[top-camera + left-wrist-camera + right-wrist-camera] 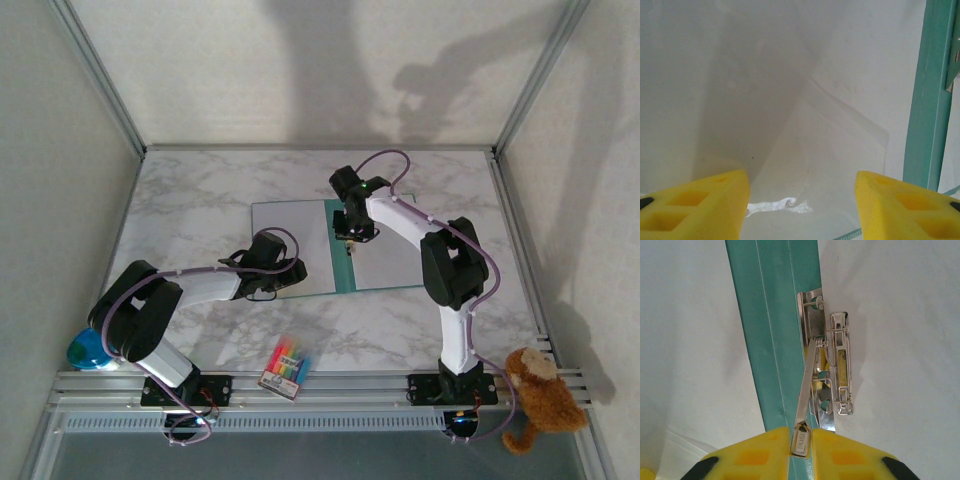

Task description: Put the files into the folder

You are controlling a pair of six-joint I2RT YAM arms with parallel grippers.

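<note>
Top external, near edge: pen packet [287, 366] is lying at 6 o'clock, outside the job. Left arm is reaching low toward 1 o'clock. Left gripper [280, 275] is hovering at the near-left corner of the folder [340, 268], jaws standing apart with nothing between them. Files [290, 238] are lying on the opened folder at table centre. They look thin, limp and slick, likely to slide and buckle, so best taken by a free edge or pressed flat. Right arm is arching toward 12 o'clock, elbow high. Right gripper [352, 230] is pinching the clip lever [807, 375] at the spine.
</note>
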